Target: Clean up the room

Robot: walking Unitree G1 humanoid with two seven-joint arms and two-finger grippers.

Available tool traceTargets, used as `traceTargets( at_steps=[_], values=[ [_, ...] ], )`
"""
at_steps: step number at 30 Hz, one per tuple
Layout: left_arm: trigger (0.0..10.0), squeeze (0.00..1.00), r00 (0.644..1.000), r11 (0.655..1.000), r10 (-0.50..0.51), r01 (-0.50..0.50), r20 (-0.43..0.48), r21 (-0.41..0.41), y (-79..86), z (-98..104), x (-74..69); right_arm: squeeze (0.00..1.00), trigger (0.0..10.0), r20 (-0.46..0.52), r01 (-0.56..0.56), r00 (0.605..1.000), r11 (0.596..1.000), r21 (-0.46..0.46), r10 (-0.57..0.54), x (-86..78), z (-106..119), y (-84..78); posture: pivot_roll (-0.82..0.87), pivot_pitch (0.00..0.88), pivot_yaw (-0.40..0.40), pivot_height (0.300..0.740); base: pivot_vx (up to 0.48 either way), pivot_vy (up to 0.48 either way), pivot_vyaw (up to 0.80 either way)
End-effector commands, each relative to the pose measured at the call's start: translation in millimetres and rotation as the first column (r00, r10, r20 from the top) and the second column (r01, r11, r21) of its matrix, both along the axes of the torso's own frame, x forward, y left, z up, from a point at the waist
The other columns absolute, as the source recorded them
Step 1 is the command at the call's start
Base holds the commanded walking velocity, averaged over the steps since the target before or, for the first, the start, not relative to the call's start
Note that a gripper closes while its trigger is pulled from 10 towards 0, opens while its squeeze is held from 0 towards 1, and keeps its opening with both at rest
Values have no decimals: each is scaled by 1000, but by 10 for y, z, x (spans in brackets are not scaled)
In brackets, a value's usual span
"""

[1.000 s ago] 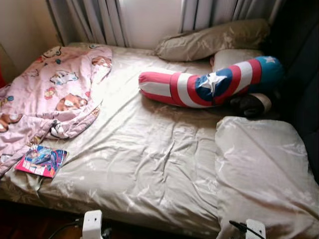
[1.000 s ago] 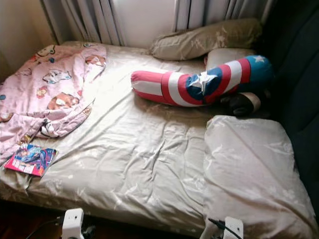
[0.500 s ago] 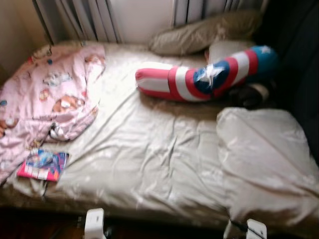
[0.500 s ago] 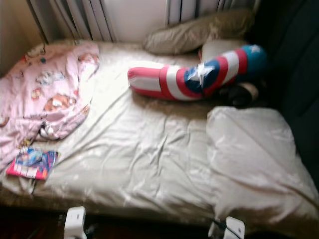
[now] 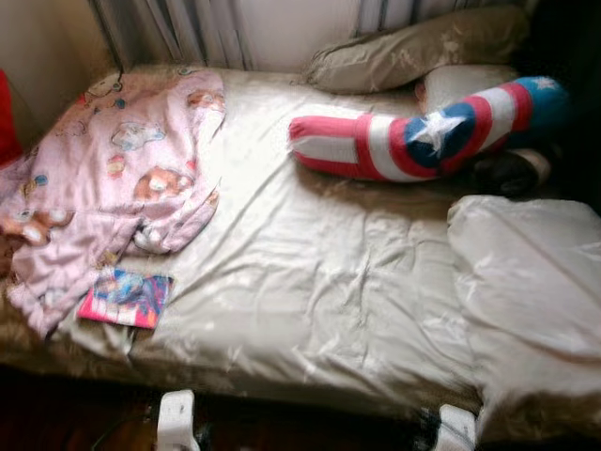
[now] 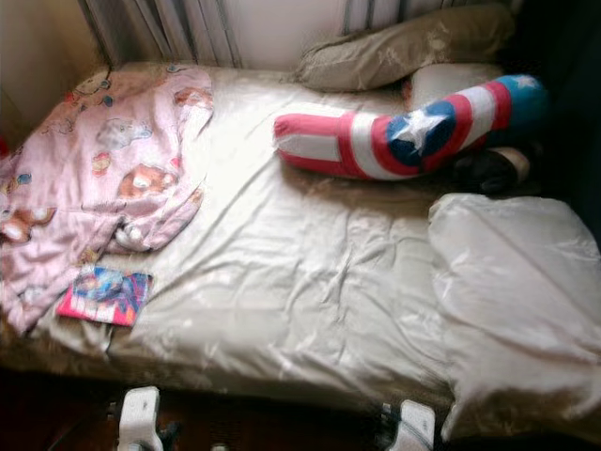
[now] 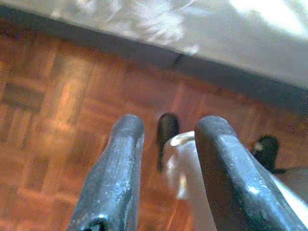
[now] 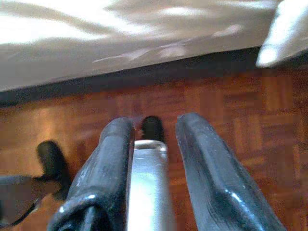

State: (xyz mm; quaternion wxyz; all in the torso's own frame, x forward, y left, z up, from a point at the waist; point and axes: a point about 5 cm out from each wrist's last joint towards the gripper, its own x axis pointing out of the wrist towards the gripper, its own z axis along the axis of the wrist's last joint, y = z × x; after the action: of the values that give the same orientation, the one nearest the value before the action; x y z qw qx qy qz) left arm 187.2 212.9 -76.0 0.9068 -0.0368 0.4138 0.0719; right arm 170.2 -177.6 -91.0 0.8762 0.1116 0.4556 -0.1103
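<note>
You are looking down at a bed [image 5: 310, 310] covered in a creased beige sheet, filling most of the head views. At the upper left of the frame a pink quilt [image 5: 113, 178] printed with cartoon animals lies crumpled over the bed's corner. Just below it, at the lower left, a small colourful book [image 5: 125, 298] lies flat on the sheet, its upper edge touching or slightly under the quilt's hem. At the upper right a long bolster [image 5: 427, 136] in red, white and blue stripes with a white star lies across the bed. Behind it sit an olive pillow [image 5: 413, 52] and a paler pillow [image 5: 460, 83], with a dark soft object [image 5: 512, 172] tucked beside the bolster's right end. A large pale pillow [image 5: 531, 291] rests at the lower right, overhanging the bed's near edge. Grey curtains [image 5: 178, 28] hang along the top.

Your left gripper [image 7: 166, 139] hangs over the reddish parquet floor [image 7: 53, 110] beside the bed edge, its two fingers set narrowly apart and holding nothing. Your right gripper [image 8: 154, 134] hangs likewise over the floor, fingers a little apart and empty.
</note>
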Motion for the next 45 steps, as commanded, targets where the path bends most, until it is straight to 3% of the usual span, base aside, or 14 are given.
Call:
traceTargets(
  at_steps=[1, 20, 45],
  values=[
    [10000, 0, 1000, 1000, -8, 8, -22, 2, -11, -25, -39, 0, 10000, -25, 14, 1000, 1000, -13, -15, -76, -23, -101, 64, 148, -6, 740, 0, 341, 0],
    [10000, 0, 1000, 1000, -9, 9, -19, 1, -12, -23, -37, 0, 10000, -23, 9, 1000, 1000, -19, -9, -103, -22, -185, 66, 150, -5, 740, 0, 343, 0],
    [10000, 0, 999, 1000, -18, 18, -31, 1, -4, -51, -105, 0, 10000, -66, -22, 998, 999, -41, 19, -330, -62, -420, 64, 117, -3, 740, 0, 344, 0]
  ],
)
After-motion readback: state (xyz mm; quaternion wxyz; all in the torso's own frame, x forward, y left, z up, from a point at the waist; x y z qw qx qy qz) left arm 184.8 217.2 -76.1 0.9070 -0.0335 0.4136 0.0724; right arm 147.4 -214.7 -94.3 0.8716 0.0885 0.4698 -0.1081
